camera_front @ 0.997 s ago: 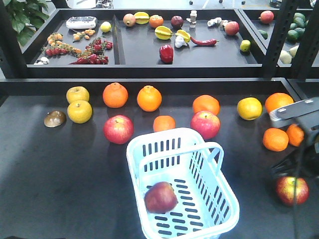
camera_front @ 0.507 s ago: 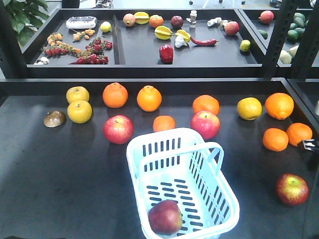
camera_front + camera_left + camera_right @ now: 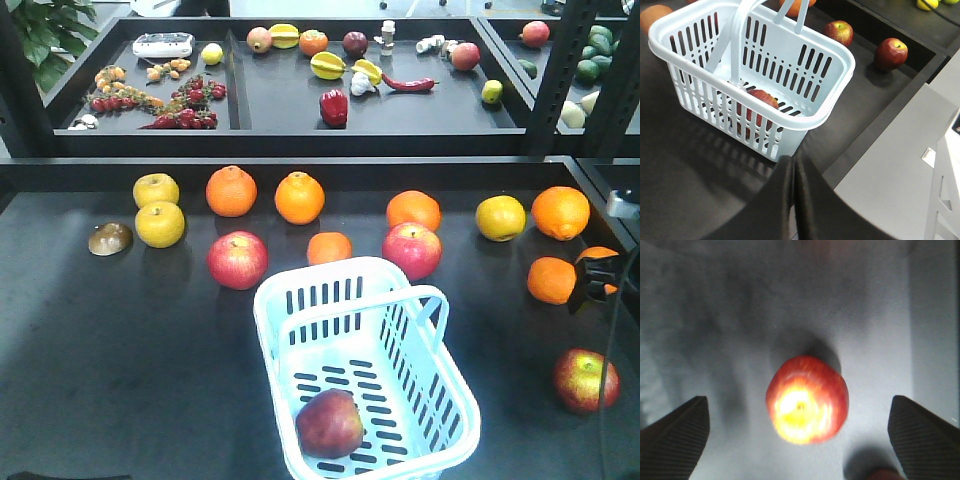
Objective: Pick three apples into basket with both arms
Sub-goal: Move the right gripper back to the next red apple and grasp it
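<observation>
While the right fingers [image 3: 677, 432] stand spread, the apple [image 3: 807, 400] between them looks firm and slick; best pinched across its middle.

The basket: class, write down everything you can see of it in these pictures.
The basket is pale blue-white plastic, rectangular, with slotted walls and floor, a thick rim and thin hoop handles standing up. It sits upright, turned slightly askew, on the dark table close to its near edge. One red apple lies on its floor at the near end. Nothing else touches it.
</observation>
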Robot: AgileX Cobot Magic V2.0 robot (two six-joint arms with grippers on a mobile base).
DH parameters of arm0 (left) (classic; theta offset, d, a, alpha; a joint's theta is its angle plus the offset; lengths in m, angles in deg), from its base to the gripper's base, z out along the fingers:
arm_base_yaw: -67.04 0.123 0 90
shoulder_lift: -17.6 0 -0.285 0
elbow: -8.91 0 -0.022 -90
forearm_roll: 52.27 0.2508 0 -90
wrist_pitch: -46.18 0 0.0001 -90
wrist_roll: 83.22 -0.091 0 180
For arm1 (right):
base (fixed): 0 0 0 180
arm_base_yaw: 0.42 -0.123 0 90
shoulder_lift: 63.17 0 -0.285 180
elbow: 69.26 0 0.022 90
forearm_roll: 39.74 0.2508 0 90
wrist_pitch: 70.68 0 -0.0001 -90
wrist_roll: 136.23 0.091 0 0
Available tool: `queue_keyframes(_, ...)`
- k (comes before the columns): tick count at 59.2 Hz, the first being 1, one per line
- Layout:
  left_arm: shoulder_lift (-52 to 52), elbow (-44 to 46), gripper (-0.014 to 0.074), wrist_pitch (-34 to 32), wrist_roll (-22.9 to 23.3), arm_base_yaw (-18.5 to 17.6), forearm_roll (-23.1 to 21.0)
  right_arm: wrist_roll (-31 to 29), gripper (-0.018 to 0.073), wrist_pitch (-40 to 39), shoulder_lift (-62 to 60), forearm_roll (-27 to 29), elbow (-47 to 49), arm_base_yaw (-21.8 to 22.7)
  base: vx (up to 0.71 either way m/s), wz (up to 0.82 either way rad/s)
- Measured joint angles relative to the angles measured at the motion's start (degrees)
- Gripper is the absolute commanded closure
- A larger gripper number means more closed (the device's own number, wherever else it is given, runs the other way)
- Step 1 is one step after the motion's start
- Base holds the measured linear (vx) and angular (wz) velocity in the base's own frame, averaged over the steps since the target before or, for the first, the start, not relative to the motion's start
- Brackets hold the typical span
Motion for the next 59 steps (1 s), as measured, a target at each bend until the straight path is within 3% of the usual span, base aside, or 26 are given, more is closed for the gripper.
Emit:
queue_keyframes(46, 0.0, 0.0, 0.0603, -1.1, 0.0, 0.0, 0.0, -0.2, -0.0035, 1.2, 12.5, -0.1, 0.3, 0.0, 0.00, 0.00)
queue_keyframes(59, 0.0, 0.0, 0.0603, -1.1, 0.0, 0.0, 0.0, 0.0, 0.0061, 2.9, 14.5, -0.1, 0.5, 0.0, 0.00, 0.00)
